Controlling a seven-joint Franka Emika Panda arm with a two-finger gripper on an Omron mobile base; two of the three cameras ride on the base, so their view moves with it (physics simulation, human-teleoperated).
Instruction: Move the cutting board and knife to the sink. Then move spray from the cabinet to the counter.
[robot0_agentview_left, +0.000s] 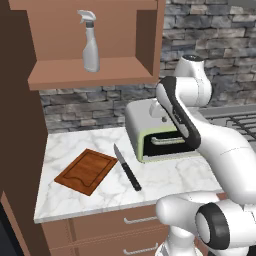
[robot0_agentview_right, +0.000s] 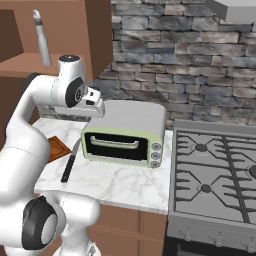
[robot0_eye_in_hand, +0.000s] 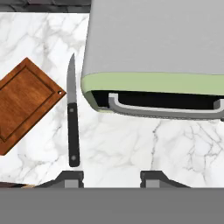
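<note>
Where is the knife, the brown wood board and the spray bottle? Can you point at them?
knife (robot0_agentview_left: 127, 173): left base view, where blade meets black handle.
cutting board (robot0_agentview_left: 86, 171): left base view, middle of its top.
spray (robot0_agentview_left: 91, 51): left base view, bottle body, on the cabinet shelf.

Hidden and cut off
Cutting board mostly behind the arm in the right base view; spray head not cropped there, label perhaps too small to read

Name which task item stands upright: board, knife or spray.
The spray: it stands upright on the cabinet shelf. The board and knife lie flat on the counter.
</note>
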